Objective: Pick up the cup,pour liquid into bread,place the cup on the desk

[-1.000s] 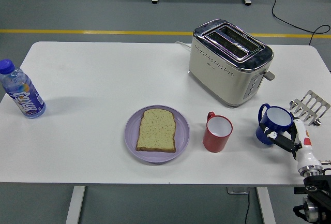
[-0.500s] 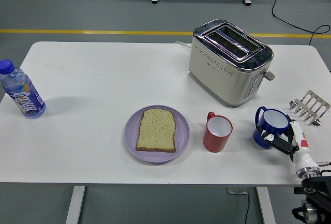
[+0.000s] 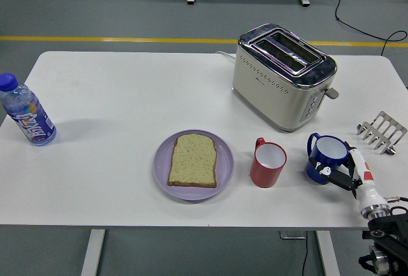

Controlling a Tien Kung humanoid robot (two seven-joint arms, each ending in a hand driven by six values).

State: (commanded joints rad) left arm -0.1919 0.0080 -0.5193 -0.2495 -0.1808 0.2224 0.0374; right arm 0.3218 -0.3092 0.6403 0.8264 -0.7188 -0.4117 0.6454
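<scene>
Blue cup (image 3: 326,158) sits near the right end of the white table (image 3: 115,97), right of a red cup (image 3: 268,163), with the right hand (image 3: 349,174) against its side and fingers (image 3: 338,177) seemingly wrapped round it. Bread (image 3: 193,159) lies on a purple plate (image 3: 162,174) further left. Good lifting likely needs a firm, upright hold, clearing the red cup before tilting over the slice.
</scene>
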